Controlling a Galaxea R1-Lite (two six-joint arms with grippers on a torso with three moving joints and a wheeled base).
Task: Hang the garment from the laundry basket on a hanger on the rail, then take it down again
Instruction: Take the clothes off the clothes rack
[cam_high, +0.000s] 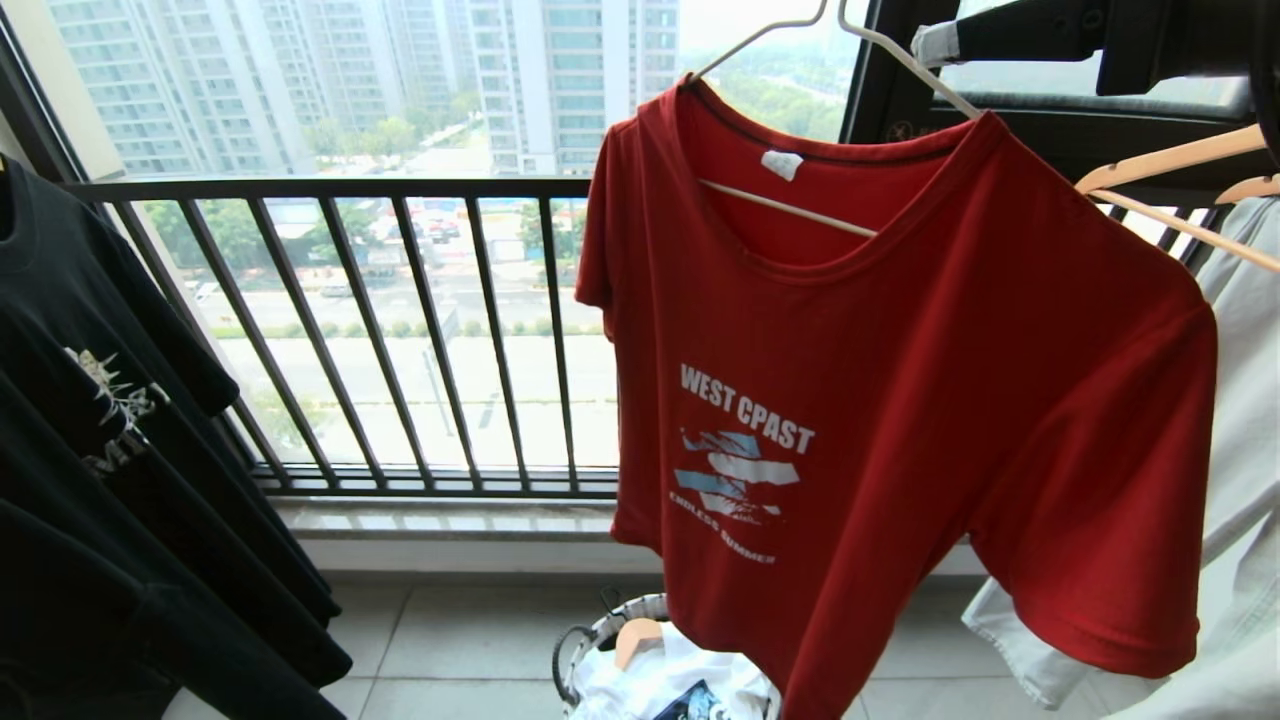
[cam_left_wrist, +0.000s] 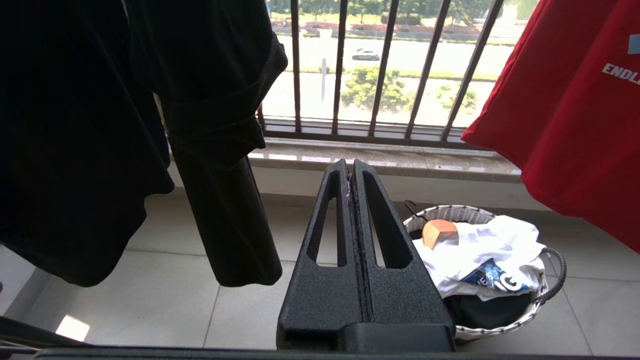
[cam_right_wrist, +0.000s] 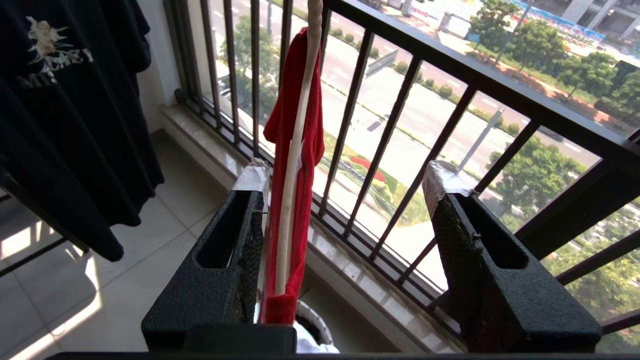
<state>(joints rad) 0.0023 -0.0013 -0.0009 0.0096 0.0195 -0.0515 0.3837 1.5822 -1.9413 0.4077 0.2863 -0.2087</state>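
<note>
The garment (cam_high: 900, 400), a red T-shirt with a white and blue print, hangs on the off-white hanger (cam_high: 905, 62), whose hook runs out of the head view's top. My right gripper (cam_right_wrist: 348, 174) is open at the shirt's right shoulder, and one taped fingertip (cam_high: 935, 45) shows beside the hanger arm. The hanger rod (cam_right_wrist: 295, 150) and an edge of red cloth (cam_right_wrist: 295, 90) pass between the jaws, close against one finger. The laundry basket (cam_high: 600, 635) stands on the floor below the shirt. My left gripper (cam_left_wrist: 350, 165) is shut and empty, held well above the floor.
A black T-shirt (cam_high: 120, 450) hangs on the left. A tan wooden hanger (cam_high: 1170, 160) with a pale garment (cam_high: 1240, 450) hangs just right of the red shirt. The balcony railing (cam_high: 400, 330) stands behind. A white printed garment (cam_left_wrist: 490, 250) and a wooden hanger end (cam_left_wrist: 437, 232) fill the basket.
</note>
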